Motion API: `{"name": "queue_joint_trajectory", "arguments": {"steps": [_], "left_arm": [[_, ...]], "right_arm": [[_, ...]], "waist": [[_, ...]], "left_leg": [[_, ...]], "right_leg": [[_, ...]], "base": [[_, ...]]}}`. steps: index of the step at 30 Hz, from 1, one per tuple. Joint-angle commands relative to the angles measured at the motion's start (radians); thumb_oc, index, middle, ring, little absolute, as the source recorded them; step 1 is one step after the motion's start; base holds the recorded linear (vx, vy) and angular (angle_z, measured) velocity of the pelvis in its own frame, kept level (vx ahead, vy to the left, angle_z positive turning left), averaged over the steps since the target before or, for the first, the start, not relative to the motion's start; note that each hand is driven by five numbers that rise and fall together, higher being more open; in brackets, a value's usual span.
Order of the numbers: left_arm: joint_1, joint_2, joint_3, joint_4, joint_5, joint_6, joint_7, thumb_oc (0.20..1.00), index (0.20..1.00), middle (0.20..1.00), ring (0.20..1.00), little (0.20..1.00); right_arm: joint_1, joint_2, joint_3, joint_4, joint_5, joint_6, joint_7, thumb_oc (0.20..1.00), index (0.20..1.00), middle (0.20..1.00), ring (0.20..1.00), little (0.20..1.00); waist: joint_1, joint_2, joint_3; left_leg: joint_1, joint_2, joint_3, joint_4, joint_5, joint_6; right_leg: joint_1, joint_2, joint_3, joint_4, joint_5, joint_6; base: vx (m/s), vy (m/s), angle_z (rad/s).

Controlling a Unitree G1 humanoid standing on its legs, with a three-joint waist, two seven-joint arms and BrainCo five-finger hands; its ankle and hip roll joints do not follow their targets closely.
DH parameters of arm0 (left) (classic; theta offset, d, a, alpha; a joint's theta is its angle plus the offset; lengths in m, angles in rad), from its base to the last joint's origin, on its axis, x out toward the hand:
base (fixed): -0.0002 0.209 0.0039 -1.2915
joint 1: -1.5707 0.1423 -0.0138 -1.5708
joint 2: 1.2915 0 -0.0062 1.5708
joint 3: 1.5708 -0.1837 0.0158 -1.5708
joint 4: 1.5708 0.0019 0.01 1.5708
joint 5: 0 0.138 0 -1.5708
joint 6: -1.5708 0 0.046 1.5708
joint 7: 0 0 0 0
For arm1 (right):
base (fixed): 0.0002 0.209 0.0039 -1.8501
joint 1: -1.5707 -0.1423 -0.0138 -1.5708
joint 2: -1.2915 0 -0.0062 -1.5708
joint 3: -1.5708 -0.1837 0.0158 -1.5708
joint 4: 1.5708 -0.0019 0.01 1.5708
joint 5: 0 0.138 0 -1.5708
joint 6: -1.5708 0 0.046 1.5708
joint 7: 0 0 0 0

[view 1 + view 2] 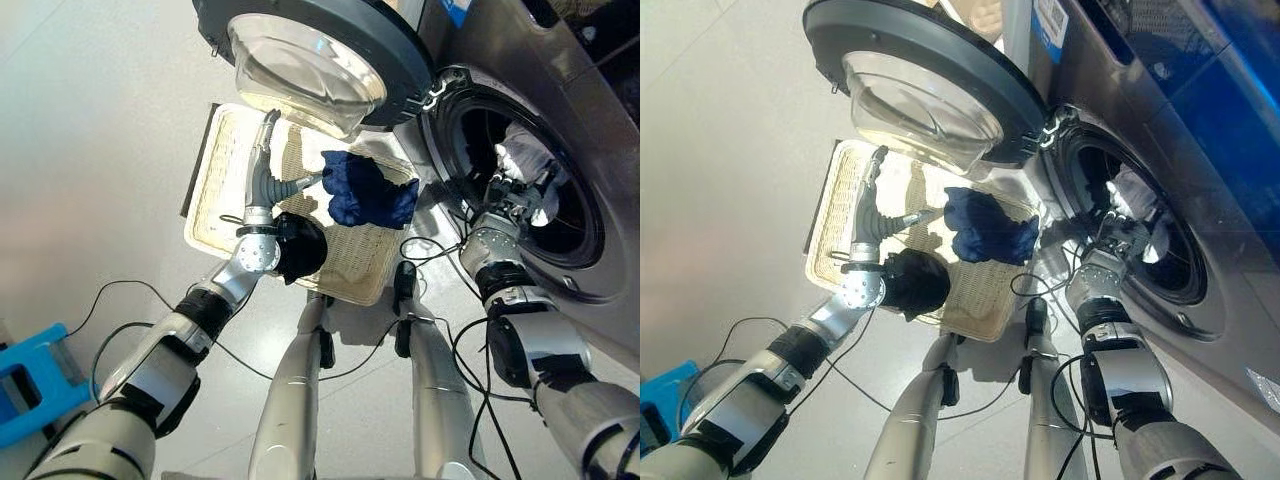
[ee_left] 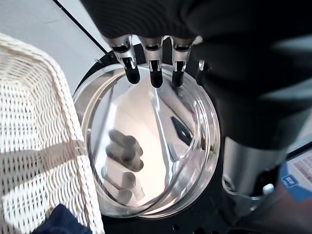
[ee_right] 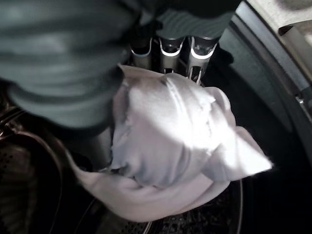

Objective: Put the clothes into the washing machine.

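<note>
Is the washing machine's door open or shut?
Open: the door is swung wide, and the right hand holds a white cloth inside the drum.

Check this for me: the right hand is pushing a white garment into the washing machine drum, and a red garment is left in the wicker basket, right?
Not quite: the garment left in the wicker basket is dark blue, not red, as the left eye view shows. The rest holds: the right hand holds a white garment at the washing machine drum.

Washing machine: grey casing, dark drum opening.
Door, beside the machine: dark grey ring, clear glass bowl.
Basket, beside the machine: cream woven wicker.
Garment in the basket: dark blue, plain.
Cloth in the machine's drum: white, plain.
</note>
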Motion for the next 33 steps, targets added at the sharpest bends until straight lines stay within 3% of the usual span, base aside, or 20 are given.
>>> {"name": "queue_joint_trajectory", "arguments": {"steps": [1,13,14,15,16,29,33], "left_arm": [[-0.009,0.002,0.002,-0.086,-0.004,-0.021,-0.008,1.0,1.0,1.0,1.0,1.0],[-0.009,0.033,-0.045,-0.182,0.025,0.02,-0.022,1.0,1.0,1.0,1.0,1.0],[-0.008,0.036,-0.051,-0.182,0.023,0.024,-0.023,1.0,1.0,1.0,1.0,1.0],[-0.008,0.035,-0.054,-0.182,0.021,0.025,-0.024,1.0,1.0,1.0,1.0,1.0],[-0.012,0.032,-0.061,-0.182,0.012,0.031,-0.028,1.0,1.0,1.0,1.0,1.0],[-0.018,0.014,-0.092,-0.161,0.016,0.076,-0.05,1.0,1.0,1.0,1.0,1.0],[-0.024,0.022,-0.112,-0.146,0.029,0.122,-0.074,1.0,1.0,1.0,1.0,1.0]], "right_arm": [[-0.041,-0.093,-0.014,-0.08,-0.004,-0.088,-0.004,0.2,0.2,0.2,0.2,0.2],[-0.077,-0.179,-0.058,-0.062,-0.004,-0.317,-0.198,0.2,0.2,0.2,0.2,0.2],[-0.075,-0.19,-0.057,-0.045,-0.004,-0.313,-0.213,0.304,0.304,0.304,0.304,0.304],[-0.077,-0.195,-0.056,-0.037,-0.004,-0.309,-0.211,0.47,0.47,0.47,0.47,0.47],[-0.078,-0.203,-0.051,-0.012,-0.004,-0.294,-0.21,1.0,1.0,1.0,1.0,1.0],[-0.064,-0.202,0.0,0.061,-0.004,-0.185,-0.145,1.0,1.0,1.0,1.0,1.0],[-0.073,-0.216,0.034,0.101,-0.005,-0.144,-0.117,1.0,1.0,1.0,1.0,1.0]], "waist": [[0.007,0.05,-0.024],[0.009,0.061,-0.024],[0.008,0.062,-0.024],[0.007,0.063,-0.024],[0.006,0.065,-0.024],[-0.001,0.07,-0.024],[-0.004,0.075,-0.024]], "left_leg": [[-0.032,-0.105,0.002,0.101,-0.115,-0.024],[-0.054,-0.104,0.005,0.114,-0.122,-0.02],[-0.055,-0.104,0.006,0.117,-0.123,-0.02],[-0.055,-0.104,0.006,0.118,-0.123,-0.02],[-0.055,-0.103,0.008,0.119,-0.124,-0.021],[-0.046,-0.102,0.021,0.118,-0.127,-0.017],[-0.04,-0.101,0.026,0.117,-0.126,-0.018]], "right_leg": [[0.013,-0.008,-0.082,-0.078,0.087,0.104],[-0.02,-0.018,-0.081,-0.057,0.092,0.106],[-0.022,-0.02,-0.08,-0.055,0.093,0.106],[-0.022,-0.02,-0.08,-0.054,0.093,0.106],[-0.023,-0.02,-0.078,-0.051,0.091,0.106],[-0.02,-0.022,-0.073,-0.057,0.093,0.106],[-0.017,-0.021,-0.071,-0.058,0.093,0.107]], "base": [[0.01,-0.036,0.06],[0.01,-0.004,0.03],[0.01,0.011,0.04],[0.0,0.0,0.0],[0.0,0.0,0.0],[0.0,0.0,0.0],[0.0,0.02,0.01]]}}
